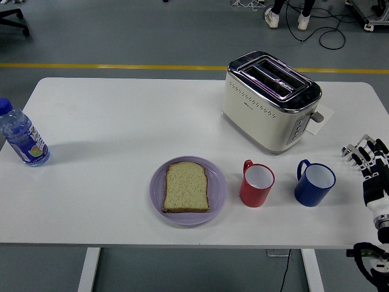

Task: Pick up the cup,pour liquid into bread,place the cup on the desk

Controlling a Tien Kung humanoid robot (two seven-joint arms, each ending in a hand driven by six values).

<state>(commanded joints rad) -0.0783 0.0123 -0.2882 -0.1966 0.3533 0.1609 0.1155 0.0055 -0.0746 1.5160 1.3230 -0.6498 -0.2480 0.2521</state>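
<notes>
The right hand (369,163) hovers at the table's right edge, fingers loosely spread, empty; the blue cup (315,183) stands upright just left of it, a red cup (256,184) and the bread (186,187) on its purple plate (217,193) beyond; rigid, probably light, best gripped around the body; a toaster (271,100) stands farthest.

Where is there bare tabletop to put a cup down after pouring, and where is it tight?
The widest free stretch lies between the clear plastic water bottle and the lilac plate holding the bread. The far-left tabletop beside the cream toaster is bare too. It is tight between the red mug and blue mug, near the right hand.
</notes>
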